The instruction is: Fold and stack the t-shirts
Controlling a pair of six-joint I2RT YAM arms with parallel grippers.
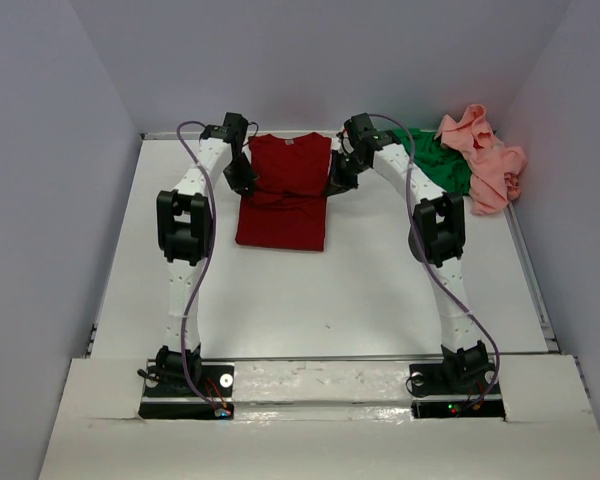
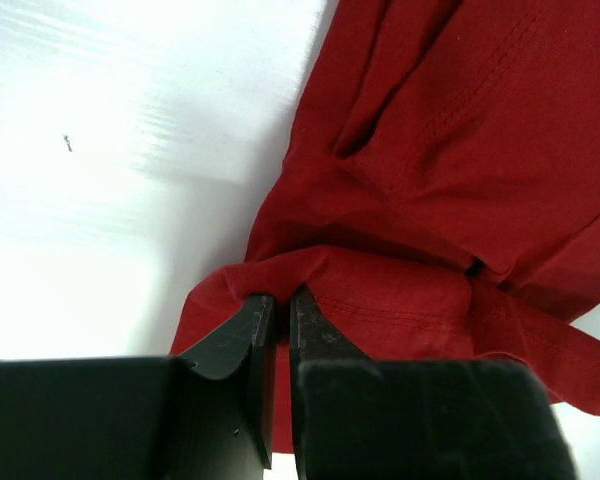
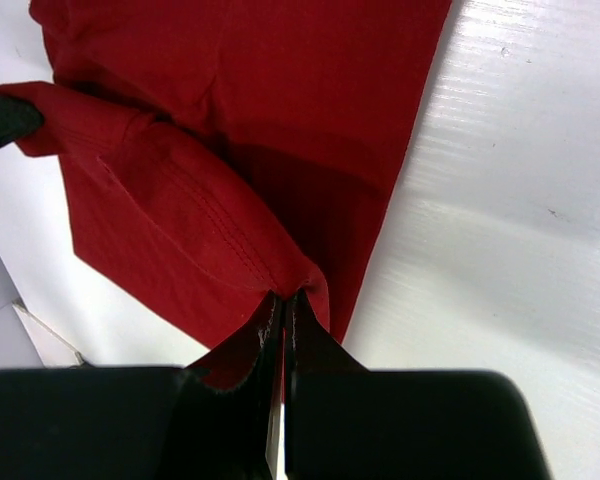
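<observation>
The left pincer (image 2: 278,305) was pressed nearly together on a bunched fold at the left side edge of the red shirt (image 1: 285,205), with cloth caught between its tips. The shirt lay at the far middle of the tabletop (image 1: 360,290), collar toward the far edge, its sides apparently already turned in so that it made a narrow oblong. A raised ridge of red cloth ran across it from one pincer to the other. The right pincer (image 3: 283,300) was shut tight on the matching fold at the shirt's right side edge. The green shirt (image 1: 442,165) lay crumpled near the far right corner. The pink shirt (image 1: 488,165) was heaped just beside it and partly over it, against the right edge. Neither was folded.

The step in hand looked like the crosswise fold of the red shirt, halving its length. To do it well, both pincers would have to travel together at the same height, keeping the ridge between them taut and straight so the upper layer did not sag or twist. The carried edge should be laid square over the far or near edge. Letting go should wait until the cloth rested flat, lest the fold spring back.

A small pale tag showed at the collar, and no writing on it could be read.
</observation>
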